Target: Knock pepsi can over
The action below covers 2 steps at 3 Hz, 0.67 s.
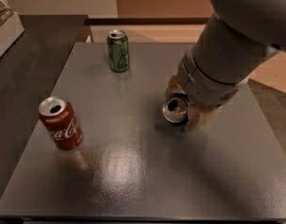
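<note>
The pepsi can (175, 110) sits right of the grey table's (133, 171) middle. Only its silver top and a sliver of dark side show, and the top is tipped toward the camera and to the left. My gripper (183, 104) comes down from the upper right and is shut on the can. One tan finger (173, 85) is behind the can and the other (198, 119) is in front and to its right. The arm hides the rest of the can's body.
A red Coca-Cola can (60, 122) stands upright at the left. A green can (118, 50) stands upright at the back. A darker counter (26, 69) adjoins the table on the left, with a white box (3, 29) at its far corner.
</note>
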{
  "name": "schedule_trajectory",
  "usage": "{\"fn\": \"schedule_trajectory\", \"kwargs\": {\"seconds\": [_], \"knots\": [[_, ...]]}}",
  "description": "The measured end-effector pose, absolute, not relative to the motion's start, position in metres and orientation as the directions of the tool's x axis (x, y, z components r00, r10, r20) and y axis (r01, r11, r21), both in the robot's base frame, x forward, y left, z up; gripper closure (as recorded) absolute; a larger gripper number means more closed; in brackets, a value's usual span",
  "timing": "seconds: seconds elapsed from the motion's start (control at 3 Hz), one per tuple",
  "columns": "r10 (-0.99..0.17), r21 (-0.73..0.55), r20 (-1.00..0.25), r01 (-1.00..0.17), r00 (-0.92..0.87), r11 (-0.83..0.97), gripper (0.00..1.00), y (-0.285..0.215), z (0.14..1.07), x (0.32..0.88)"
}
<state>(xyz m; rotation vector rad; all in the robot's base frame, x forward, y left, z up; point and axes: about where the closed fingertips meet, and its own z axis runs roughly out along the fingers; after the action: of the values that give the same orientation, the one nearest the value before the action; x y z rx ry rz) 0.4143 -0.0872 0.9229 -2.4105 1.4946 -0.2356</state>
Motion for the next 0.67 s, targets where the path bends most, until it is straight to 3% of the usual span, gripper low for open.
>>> {"fn": "schedule_trajectory", "kwargs": {"seconds": [0.67], "knots": [[-0.875, -0.213, 0.113, -0.849, 0.470, -0.484, 0.60, -0.0914, 0.9083, 0.4222]]}}
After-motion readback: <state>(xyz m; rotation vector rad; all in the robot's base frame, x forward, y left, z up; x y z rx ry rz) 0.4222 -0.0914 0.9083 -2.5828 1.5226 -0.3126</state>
